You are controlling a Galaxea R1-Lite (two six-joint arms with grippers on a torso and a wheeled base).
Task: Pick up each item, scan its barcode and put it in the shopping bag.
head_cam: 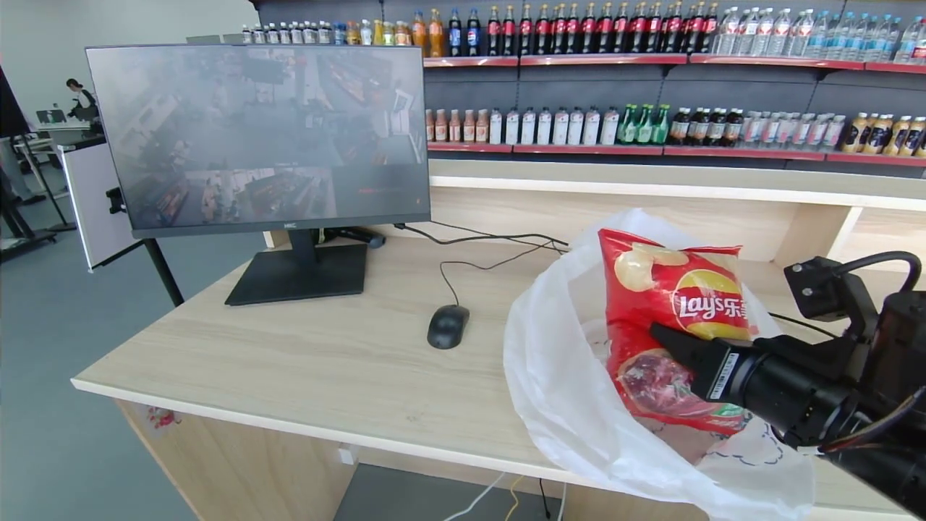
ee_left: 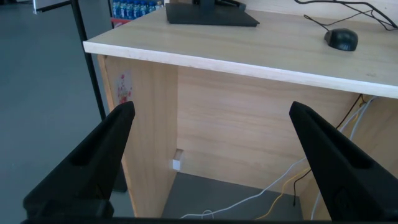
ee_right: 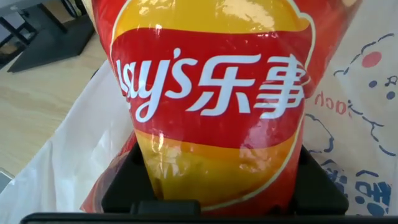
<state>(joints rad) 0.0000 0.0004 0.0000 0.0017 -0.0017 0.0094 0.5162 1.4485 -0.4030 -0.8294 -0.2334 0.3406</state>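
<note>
A red and yellow chips bag [head_cam: 669, 318] stands upright with its lower half inside the white plastic shopping bag [head_cam: 557, 376] at the right of the wooden counter. My right gripper [head_cam: 669, 344] is shut on the chips bag [ee_right: 211, 93] at its lower middle, over the shopping bag's mouth. The black fingers [ee_right: 124, 180] press the packet from both sides, and the white shopping bag [ee_right: 367, 124] lies behind it. My left gripper [ee_left: 211, 130] is open and holds nothing, low in front of the counter's front panel, below the tabletop edge.
A monitor [head_cam: 260, 137] on a black stand sits at the counter's back left. A black mouse [head_cam: 448, 325] with its cable lies mid-counter, also seen as the mouse [ee_left: 341, 39]. Shelves of bottles [head_cam: 651, 72] line the back wall. Cables [ee_left: 273, 193] hang under the counter.
</note>
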